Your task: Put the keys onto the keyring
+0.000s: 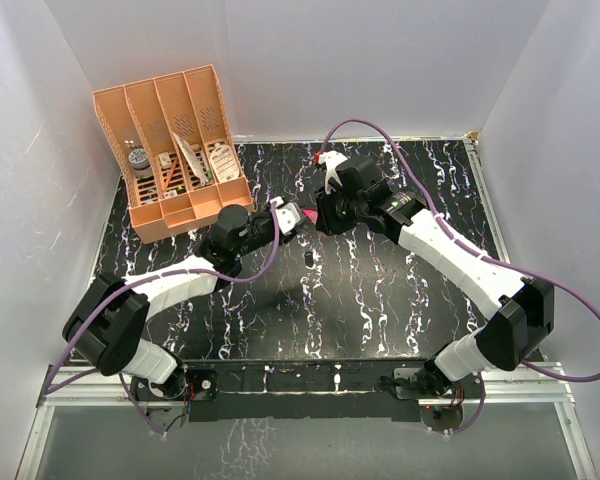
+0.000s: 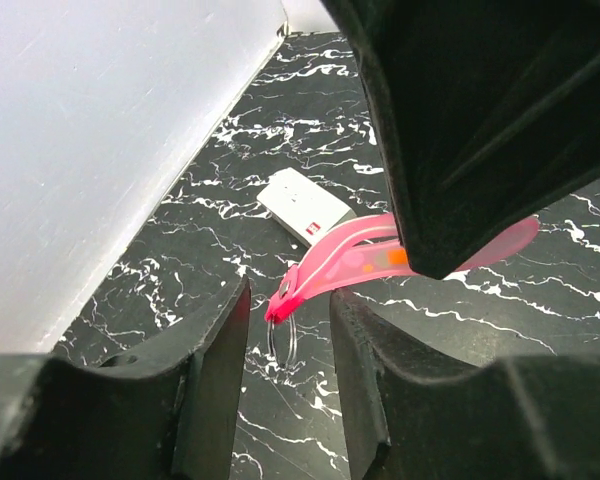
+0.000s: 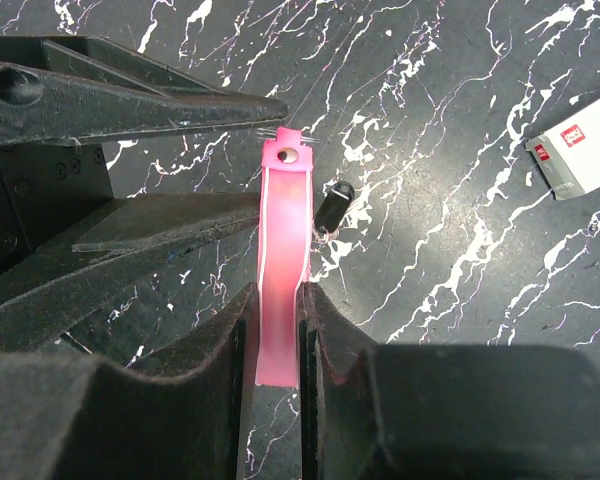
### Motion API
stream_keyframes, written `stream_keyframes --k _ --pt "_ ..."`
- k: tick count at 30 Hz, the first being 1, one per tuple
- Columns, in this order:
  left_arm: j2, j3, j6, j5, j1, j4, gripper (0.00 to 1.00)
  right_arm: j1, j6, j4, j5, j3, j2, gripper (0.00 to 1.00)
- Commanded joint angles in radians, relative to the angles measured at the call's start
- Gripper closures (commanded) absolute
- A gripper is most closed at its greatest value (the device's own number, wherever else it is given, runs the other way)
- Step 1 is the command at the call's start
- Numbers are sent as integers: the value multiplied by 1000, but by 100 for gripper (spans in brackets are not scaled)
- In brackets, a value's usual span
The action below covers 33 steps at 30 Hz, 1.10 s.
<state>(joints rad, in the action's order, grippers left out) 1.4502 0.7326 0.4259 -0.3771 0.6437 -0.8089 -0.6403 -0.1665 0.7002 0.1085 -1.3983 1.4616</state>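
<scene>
Keyring [image 3: 284, 270]: bright pink flat strap, one end folded over and fixed with a small metal stud, and a thin wire ring hanging from that end. It is off the tabletop [image 3: 430, 300], pinched at mid-length between the fingers of the right gripper [image 3: 278, 295], with the strap broad face up and roughly level. The ring end sits in the gap of the left gripper [image 2: 290, 300]; contact there is unclear. The strap is well apart from the white box [image 3: 575, 150]. Only one key [image 3: 332, 208] shows: tiny, dark head, short greyish blade that is hard to make out. It lies flat on the tabletop, loose, just beside the strap on the white box's side, not on the ring.
</scene>
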Motion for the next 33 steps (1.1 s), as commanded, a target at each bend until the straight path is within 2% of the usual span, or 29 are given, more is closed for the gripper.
stream_keyframes --k 1,15,17,23,28,30,33 --pt "13 48 8 -53 7 -40 65 -2 3 -26 14 -32 -26 82" --pt "27 48 25 -67 15 -17 67 -2 4 -21 14 -36 -28 83" --pt "25 52 24 -74 14 -18 73 -2 5 -22 15 -34 -26 83" --pt "21 66 10 -106 18 -8 99 -2 4 -22 13 -32 -27 83" --pt "16 73 -3 -109 22 17 100 -1 4 -26 5 -36 -30 83" --pt "11 75 -28 -89 23 23 100 -1 1 -34 -11 -40 -32 77" --pt "1 87 -106 -32 23 46 100 0 -14 -58 -60 -52 -45 51"
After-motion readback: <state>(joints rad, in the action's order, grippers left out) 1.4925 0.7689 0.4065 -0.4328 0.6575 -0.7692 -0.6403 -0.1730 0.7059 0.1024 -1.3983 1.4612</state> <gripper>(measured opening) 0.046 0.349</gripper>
